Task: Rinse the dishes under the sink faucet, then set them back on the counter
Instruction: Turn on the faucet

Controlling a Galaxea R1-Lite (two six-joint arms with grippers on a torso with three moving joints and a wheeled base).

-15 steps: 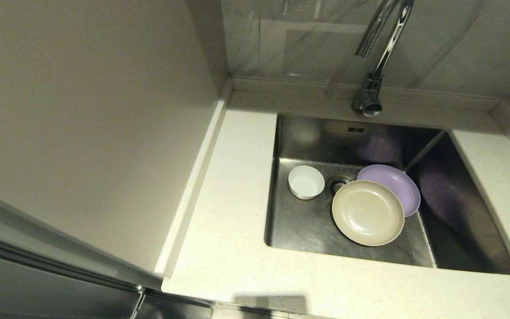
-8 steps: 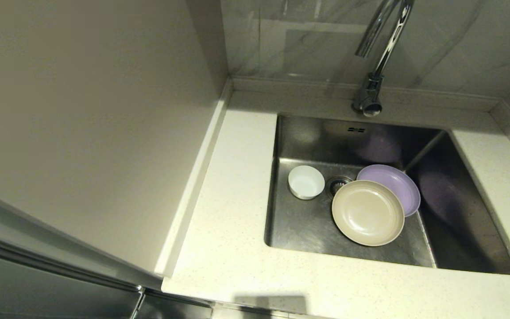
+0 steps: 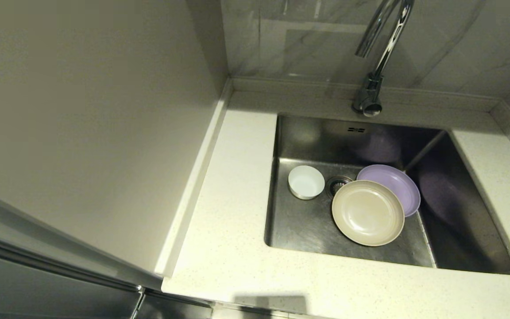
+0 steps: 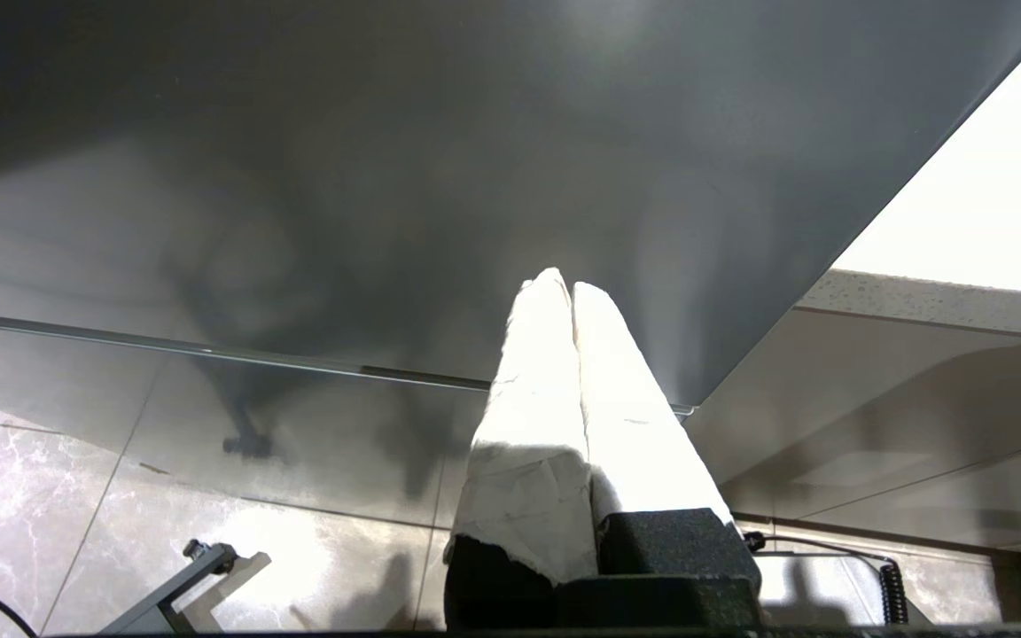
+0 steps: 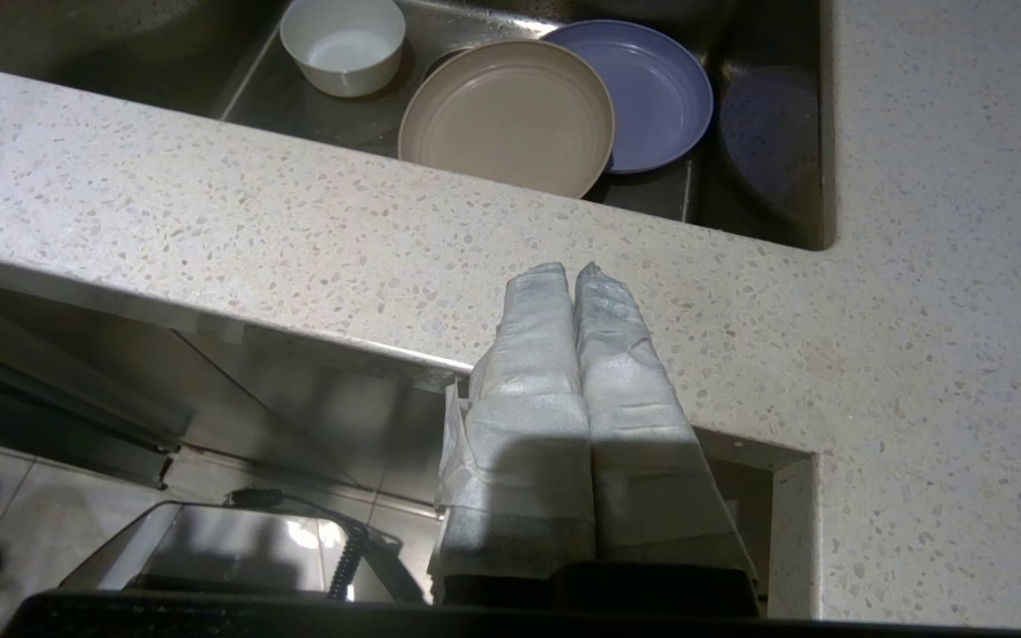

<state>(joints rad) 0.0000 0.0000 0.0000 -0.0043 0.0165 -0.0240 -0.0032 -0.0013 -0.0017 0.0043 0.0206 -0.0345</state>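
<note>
Nothing has shifted over the past second: the dishes (image 5: pixel 510 111) lie unrinsed in the sink (image 3: pixel 317 230), well beyond the right gripper (image 5: pixel 574 270), fingers together; the left gripper (image 4: pixel 562 282) is likewise pressed closed, parked below the counter (image 5: pixel 209 230).

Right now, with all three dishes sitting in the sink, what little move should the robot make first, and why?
Probably move the right gripper over the counter toward the beige plate. That gripper is shut and above the counter front, and the plate lies on top, overlapping the purple plate.
</note>
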